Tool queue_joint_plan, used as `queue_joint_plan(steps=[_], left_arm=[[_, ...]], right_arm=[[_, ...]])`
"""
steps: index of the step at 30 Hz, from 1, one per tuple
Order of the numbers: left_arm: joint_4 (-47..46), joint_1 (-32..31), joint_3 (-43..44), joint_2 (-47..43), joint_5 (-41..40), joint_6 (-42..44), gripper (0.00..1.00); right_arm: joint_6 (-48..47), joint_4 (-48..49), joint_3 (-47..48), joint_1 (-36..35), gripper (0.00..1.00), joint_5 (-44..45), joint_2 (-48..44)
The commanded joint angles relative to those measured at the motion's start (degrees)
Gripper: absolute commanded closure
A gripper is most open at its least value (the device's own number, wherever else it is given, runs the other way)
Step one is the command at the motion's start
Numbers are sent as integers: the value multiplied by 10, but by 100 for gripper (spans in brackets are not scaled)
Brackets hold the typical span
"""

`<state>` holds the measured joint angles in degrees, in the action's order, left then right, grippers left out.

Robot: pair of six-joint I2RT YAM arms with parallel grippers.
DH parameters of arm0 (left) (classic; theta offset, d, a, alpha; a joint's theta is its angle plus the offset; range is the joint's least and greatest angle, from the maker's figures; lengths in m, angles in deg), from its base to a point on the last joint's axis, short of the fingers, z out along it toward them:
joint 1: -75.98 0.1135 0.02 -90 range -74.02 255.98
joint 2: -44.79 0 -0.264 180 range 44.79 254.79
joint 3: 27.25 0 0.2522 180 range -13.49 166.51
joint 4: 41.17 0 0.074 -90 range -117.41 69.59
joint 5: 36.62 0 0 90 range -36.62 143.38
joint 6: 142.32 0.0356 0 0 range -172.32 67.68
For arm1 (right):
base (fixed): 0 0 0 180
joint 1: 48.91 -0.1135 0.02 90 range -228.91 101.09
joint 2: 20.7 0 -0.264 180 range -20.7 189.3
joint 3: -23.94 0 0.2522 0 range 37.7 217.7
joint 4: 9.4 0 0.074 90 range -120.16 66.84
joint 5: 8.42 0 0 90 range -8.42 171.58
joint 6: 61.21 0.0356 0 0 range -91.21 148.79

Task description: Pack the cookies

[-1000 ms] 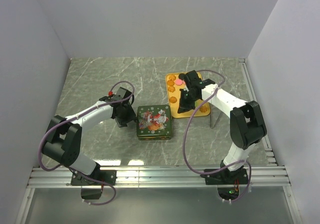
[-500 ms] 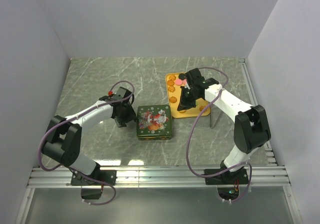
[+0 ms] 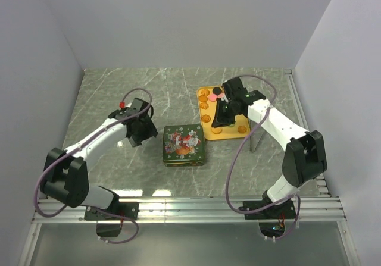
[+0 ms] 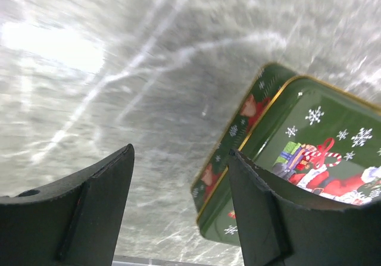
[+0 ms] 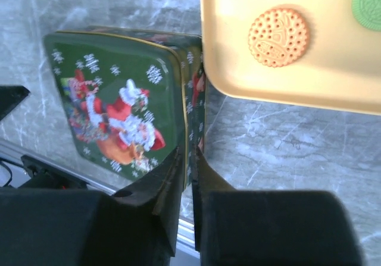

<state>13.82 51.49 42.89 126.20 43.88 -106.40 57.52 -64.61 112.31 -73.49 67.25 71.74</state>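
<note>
A: What is seen from above?
B: The cookies (image 3: 206, 102) are laid on a yellow tray (image 3: 230, 134), beside a green Christmas tin (image 3: 184, 145).

A: And the wrists?
B: The left gripper (image 4: 181, 209) is spread, nothing held. The right gripper (image 5: 186, 185) is nearly pressed together, empty. No writing can be read.

Green tin (image 3: 184, 145) between both arms, cookies (image 3: 205, 99) on yellow tray (image 3: 229, 134) beside it

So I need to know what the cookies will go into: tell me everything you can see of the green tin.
The green tin is a shallow rectangular box with rounded corners, glossy like painted metal, with a gold rim line. Its lid, shut, shows a Santa scene with white snowflakes; the sides carry Christmas pictures too. It lies flat on the marble-look table, beside the yellow tray's near left corner. Neither gripper touches it.
</note>
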Motion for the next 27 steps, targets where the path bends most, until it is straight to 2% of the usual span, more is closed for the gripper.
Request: queue_joint_plan(steps=[1, 3, 5, 6, 9, 12, 13, 20, 24, 27], left_arm=[[30, 22, 29, -60, -32, 26, 29], [37, 35, 31, -84, -44, 42, 28], [42, 47, 39, -115, -58, 65, 26], [45, 50, 43, -124, -65, 71, 23], [50, 59, 56, -154, -89, 100, 14], [46, 62, 62, -183, -107, 119, 8], [45, 62, 63, -200, -113, 121, 1], [4, 62, 30, -296, -164, 134, 0], [-89, 62, -28, -349, -150, 169, 1], [-136, 62, -64, -389, -171, 181, 1]], right_arm=[[-17, -13, 41, 4, 78, 6, -48], [-19, -22, 55, 3, 67, 6, -66], [-21, -26, 61, 2, 60, 4, -82], [-21, -25, 64, 1, 53, 2, -99], [-25, -21, 70, -6, 43, -8, -138], [-34, -16, 70, -26, 37, -12, -181], [-41, -16, 69, -31, 37, -9, -192], [-54, 22, -4, -66, 33, 48, -333], [-62, 23, -34, -71, 33, 63, -413], [-68, 12, -43, -71, 32, 68, -448]])
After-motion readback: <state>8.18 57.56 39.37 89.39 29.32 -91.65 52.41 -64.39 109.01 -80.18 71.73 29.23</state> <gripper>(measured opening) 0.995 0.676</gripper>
